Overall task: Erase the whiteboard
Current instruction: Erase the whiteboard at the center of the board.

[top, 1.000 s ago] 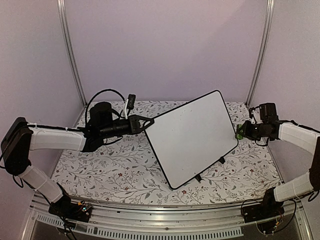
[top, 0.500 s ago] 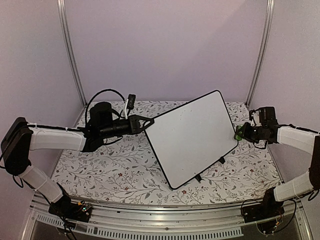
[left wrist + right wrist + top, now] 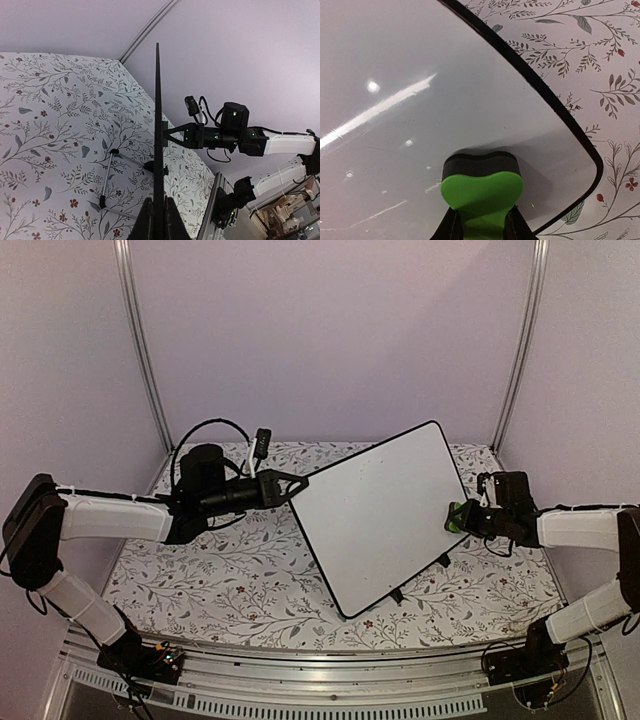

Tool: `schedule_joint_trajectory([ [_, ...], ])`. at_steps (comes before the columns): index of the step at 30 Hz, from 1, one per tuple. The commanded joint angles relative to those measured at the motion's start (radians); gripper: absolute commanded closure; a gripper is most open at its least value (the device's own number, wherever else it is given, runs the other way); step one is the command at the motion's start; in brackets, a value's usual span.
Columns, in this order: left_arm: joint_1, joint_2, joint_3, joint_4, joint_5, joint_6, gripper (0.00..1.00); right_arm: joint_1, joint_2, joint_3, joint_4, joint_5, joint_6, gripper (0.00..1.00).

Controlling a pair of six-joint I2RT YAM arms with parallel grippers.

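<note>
We pinch the whiteboard (image 3: 385, 520) edge in our L hand (image 3: 285, 487) to steady it, so R hand (image 3: 463, 517), clamped on the green eraser (image 3: 482, 192), can wipe the face just ahead.

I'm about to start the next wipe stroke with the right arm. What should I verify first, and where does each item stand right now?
1. Board hold: the left gripper clamps the whiteboard at its edge: ok.
2. Tool hold: the right gripper is shut on the green eraser: ok.
3. Eraser's dark pad faces the board, near its rounded corner: ok.
4. Pad pressed firmly on the surface: cannot tell.
5. Writing left to wipe: none visible, only faint specks and glare: ok.
6. Board surface free for an inward stroke from that corner: ok.
</note>
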Motion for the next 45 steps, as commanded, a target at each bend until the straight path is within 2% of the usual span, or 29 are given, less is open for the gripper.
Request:
schedule_joint_trajectory([
  [1,-0.012,0.027,-0.006,-0.026,0.072,0.037,1.0,0.062,0.012,0.016,0.058,0.142,0.079,1.0],
  [7,-0.012,0.028,-0.008,-0.022,0.076,0.036,1.0,0.166,0.024,0.005,0.061,0.268,0.115,1.0],
  [8,-0.012,0.027,-0.009,-0.019,0.078,0.034,1.0,0.233,0.033,0.01,0.05,0.324,0.153,1.0],
  [11,-0.012,0.026,-0.009,-0.019,0.079,0.033,1.0,0.299,0.046,0.034,0.018,0.386,0.185,1.0],
  [22,-0.012,0.021,-0.014,-0.018,0.081,0.033,1.0,0.42,0.069,0.027,0.012,0.419,0.291,1.0],
  [32,-0.011,0.017,-0.018,-0.016,0.078,0.032,1.0,0.45,-0.01,-0.05,0.01,0.435,0.37,1.0],
  [36,-0.012,0.019,-0.018,-0.012,0.082,0.032,1.0,0.443,-0.066,-0.062,-0.035,0.527,0.378,1.0],
  [45,-0.014,0.015,-0.024,-0.01,0.082,0.031,1.0,0.25,-0.095,-0.032,-0.044,0.517,0.277,1.0],
])
